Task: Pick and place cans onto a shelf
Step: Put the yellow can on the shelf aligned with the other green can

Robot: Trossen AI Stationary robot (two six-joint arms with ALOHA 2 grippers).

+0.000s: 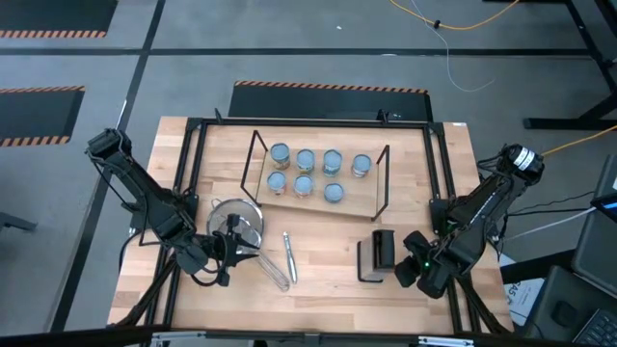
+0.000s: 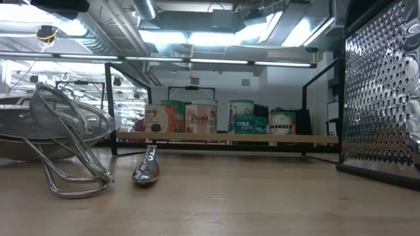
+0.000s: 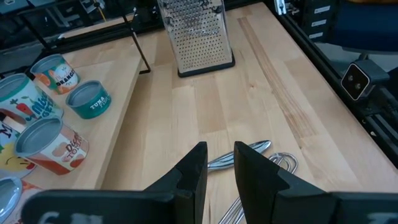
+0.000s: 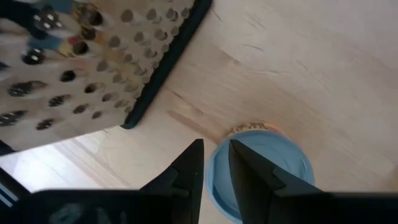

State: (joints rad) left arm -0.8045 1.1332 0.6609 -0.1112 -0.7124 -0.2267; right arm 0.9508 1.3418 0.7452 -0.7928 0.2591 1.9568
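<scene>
The shelf [image 1: 371, 196] stands at the table's far middle, and several cans [image 1: 306, 160] stand upright on its board. They also show in the low view [image 2: 200, 118] and the left wrist view [image 3: 87, 99]. One more can with a pale blue top [image 4: 273, 163] stands on the tabletop right under my right gripper [image 4: 216, 152], beside the metal grater. The high view hides this can under my right gripper [image 1: 413, 272]. Its fingers are close together, but not shut. My left gripper [image 1: 228, 253] is partly open and empty above the strainer's handle and a spoon [image 3: 245, 150]. My right gripper points down over the pale blue top of the can on the table [image 4: 249, 155]. Its own fingers cover the near part of the can, and I cannot tell whether they touch it.
A metal grater [image 1: 383, 249] stands left of my right gripper and fills the right side of the low view [image 2: 380, 92]. A mesh strainer [image 1: 236, 220] and a spoon [image 1: 287, 255] lie at the near left. Black frame rails [image 1: 445, 173] run along the table's sides.
</scene>
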